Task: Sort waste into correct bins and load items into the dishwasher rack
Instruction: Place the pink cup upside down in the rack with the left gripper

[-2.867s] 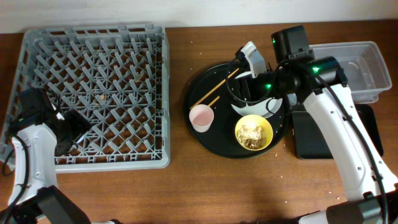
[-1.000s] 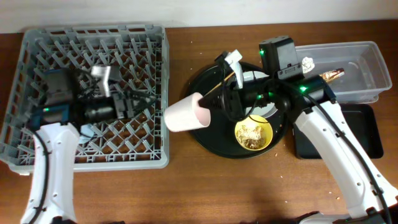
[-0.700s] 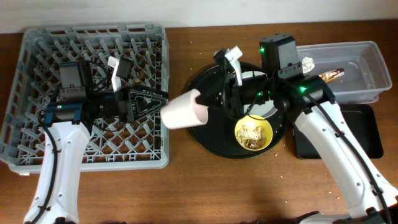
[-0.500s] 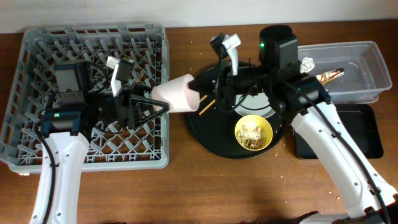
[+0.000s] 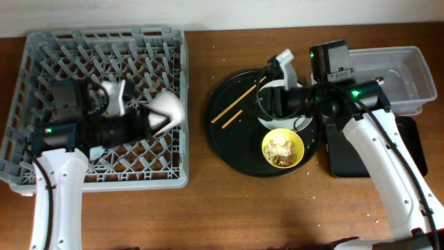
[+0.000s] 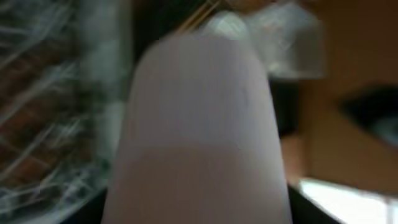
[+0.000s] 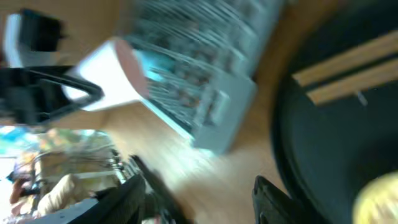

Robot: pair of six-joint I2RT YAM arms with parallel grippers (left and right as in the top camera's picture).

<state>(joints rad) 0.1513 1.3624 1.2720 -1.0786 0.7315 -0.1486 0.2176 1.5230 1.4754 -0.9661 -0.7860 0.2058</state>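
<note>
You have the grey rack (image 5: 41,48) on the left. Your left pincer (image 5: 154,117) hangs over the rack's right half, pinching the one pink cup (image 5: 166,110), which lies sideways in the grip. The cup is blurred and fills the left wrist view. To the right, the round black tray (image 5: 229,149) carries one yellow bowl (image 5: 266,142) on its near side, with noodle scraps (image 5: 282,150) inside. Two chopsticks (image 5: 239,101) lie side by side on the tray's left part. One pale plate (image 5: 302,123) is also there, mostly hidden under your right arm. Your right pincer (image 7: 200,183) is over that tray with its fingers spread and nothing between them. One clear tub (image 5: 416,83) sits at the far right, its left end covered by the arm. One flat black tray (image 5: 354,156) lies just nearer than the tub, partly under the arm too. A few crumbs (image 5: 215,48) dot the table (image 5: 208,215).
</note>
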